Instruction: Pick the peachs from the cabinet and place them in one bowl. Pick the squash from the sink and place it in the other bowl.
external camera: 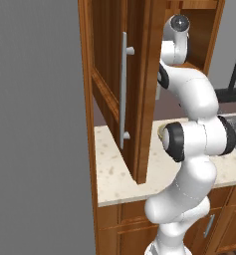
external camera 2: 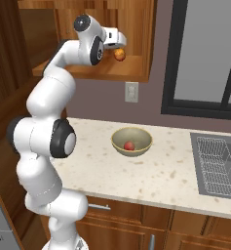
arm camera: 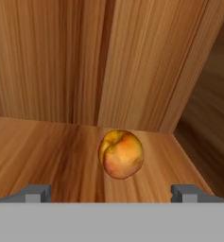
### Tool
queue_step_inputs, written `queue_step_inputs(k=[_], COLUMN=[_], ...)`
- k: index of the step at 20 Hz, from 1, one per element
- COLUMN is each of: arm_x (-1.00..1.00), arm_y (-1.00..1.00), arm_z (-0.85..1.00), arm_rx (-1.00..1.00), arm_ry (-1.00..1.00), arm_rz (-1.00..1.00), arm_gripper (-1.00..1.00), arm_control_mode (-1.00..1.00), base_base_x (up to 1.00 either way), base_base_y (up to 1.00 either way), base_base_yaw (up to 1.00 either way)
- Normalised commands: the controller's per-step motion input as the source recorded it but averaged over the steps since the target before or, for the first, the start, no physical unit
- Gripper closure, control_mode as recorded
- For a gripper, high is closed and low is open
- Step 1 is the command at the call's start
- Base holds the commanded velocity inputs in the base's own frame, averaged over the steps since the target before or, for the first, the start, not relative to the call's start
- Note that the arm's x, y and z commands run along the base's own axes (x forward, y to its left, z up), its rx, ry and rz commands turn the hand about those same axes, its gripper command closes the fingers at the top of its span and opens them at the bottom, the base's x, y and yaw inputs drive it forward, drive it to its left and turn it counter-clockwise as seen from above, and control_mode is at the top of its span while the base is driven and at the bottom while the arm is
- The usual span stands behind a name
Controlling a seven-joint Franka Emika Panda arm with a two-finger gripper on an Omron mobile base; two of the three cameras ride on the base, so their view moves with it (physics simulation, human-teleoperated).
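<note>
The peach sits on the wooden shelf floor of the cabinet, near its back corner, orange-red with a yellow patch on top. The cabinet door stands swung open, its grey bar handle vertical. Below, a speckled cream bench runs under a mauve wall with a white outlet and a dark-framed window. A tan bowl on the bench holds a small red fruit. The dark sink with a wire rack lies to the right. The tool is spread wide, just in front of the peach, its fingers to either side and apart from it.
</note>
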Motion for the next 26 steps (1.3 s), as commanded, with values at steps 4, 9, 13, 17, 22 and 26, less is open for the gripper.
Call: queue_step_inputs(k=[4,9,13,17,22,26], arm_x=[0.28,0.14,0.19,0.23,0.17,0.15], arm_y=[-0.10,-0.17,-0.14,-0.11,-0.02,0.00], arm_z=[0.00,-0.12,-0.15,-0.14,-0.07,-0.09], arm_rx=[0.00,0.00,0.00,0.00,0.00,0.00], arm_ry=[0.00,0.00,0.02,0.00,0.00,0.00], arm_rz=[0.00,0.00,0.00,0.00,0.00,0.00], arm_gripper=[-1.00,-1.00,-1.00,-1.00,-1.00,-1.00], arm_control_mode=[-1.00,-1.00,-1.00,-1.00,-1.00,-1.00], base_base_x=[0.00,0.00,0.00,0.00,0.00,0.00], base_base_y=[0.00,0.00,0.00,0.00,0.00,0.00], base_base_yaw=[0.00,0.00,0.00,0.00,0.00,0.00])
